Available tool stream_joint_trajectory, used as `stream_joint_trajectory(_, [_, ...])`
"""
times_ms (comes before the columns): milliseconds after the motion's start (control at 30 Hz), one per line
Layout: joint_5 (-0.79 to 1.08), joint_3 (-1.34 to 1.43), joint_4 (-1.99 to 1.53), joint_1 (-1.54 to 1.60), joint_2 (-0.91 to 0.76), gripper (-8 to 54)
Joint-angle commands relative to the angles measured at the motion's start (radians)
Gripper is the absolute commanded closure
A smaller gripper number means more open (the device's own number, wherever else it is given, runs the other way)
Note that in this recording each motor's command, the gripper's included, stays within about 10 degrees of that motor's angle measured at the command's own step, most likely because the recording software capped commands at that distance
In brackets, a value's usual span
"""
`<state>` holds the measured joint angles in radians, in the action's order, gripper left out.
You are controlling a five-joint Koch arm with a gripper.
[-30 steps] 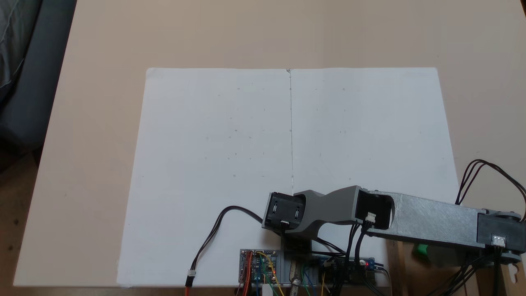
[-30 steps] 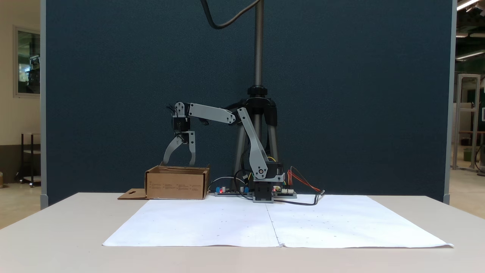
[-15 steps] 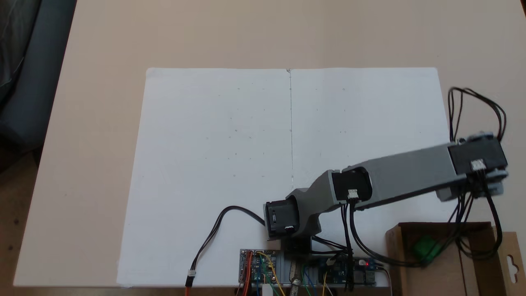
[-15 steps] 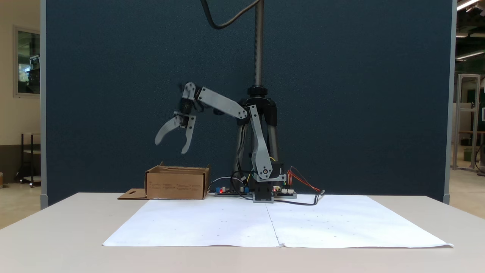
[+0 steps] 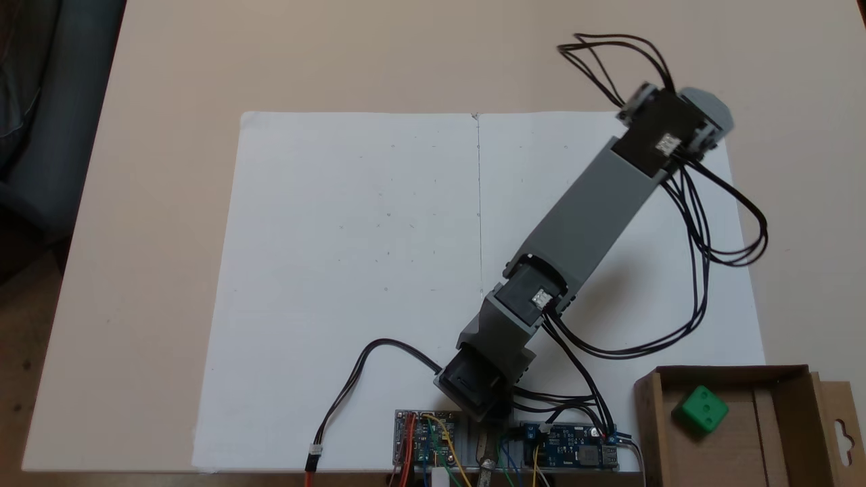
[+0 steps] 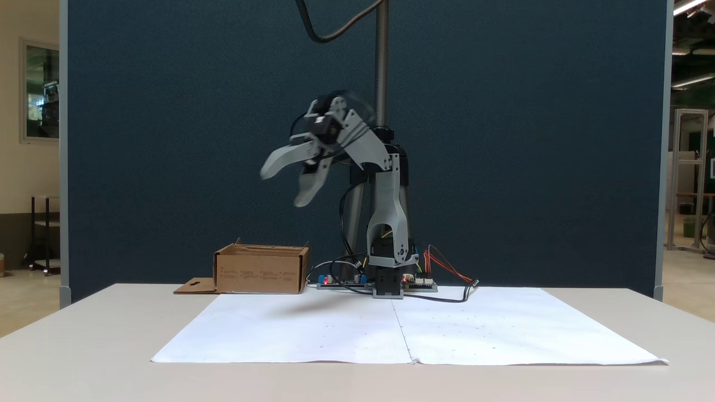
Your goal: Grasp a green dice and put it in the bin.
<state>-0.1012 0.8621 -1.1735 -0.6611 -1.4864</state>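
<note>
The green dice (image 5: 704,408) lies inside the bin (image 5: 785,379), a shallow brown cardboard box at the lower right of a fixed view, its flap with a hang-hole (image 5: 844,430) off its right side. From the front, the bin (image 6: 260,270) stands on the table left of the arm's base, and its wall hides the dice. My gripper (image 6: 283,186) hangs high in the air, right of the bin, open and empty, slightly blurred. From above, the arm (image 5: 587,210) stretches up and to the right over the paper, and the jaws are hidden under the wrist.
Two white paper sheets (image 5: 379,257) cover the middle of the beige table (image 5: 169,101). Circuit boards (image 5: 426,436) and loose black cables (image 5: 703,270) sit around the arm's base. A tripod pole (image 6: 382,61) stands behind the base, before a dark blue panel.
The open gripper rose from just above the bin and the arm swung away from it, out over the paper. The green dice stayed in the bin, now uncovered in the view from above.
</note>
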Motion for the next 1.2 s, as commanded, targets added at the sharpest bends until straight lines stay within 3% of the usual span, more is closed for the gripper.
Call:
stream_joint_trajectory(0, [-0.067,-0.008,0.097,0.095,-0.072,2.4])
stream_joint_trajectory(233, [-0.063,0.437,0.400,0.284,-0.291,2.4])
stream_joint_trajectory(433, [-0.061,0.652,0.649,0.443,-0.437,2.4])
stream_joint_trajectory(900, [-0.060,0.870,1.034,0.626,-0.729,0.5])
stream_joint_trajectory(1167, [0.006,1.066,1.274,0.649,-0.788,1.0])
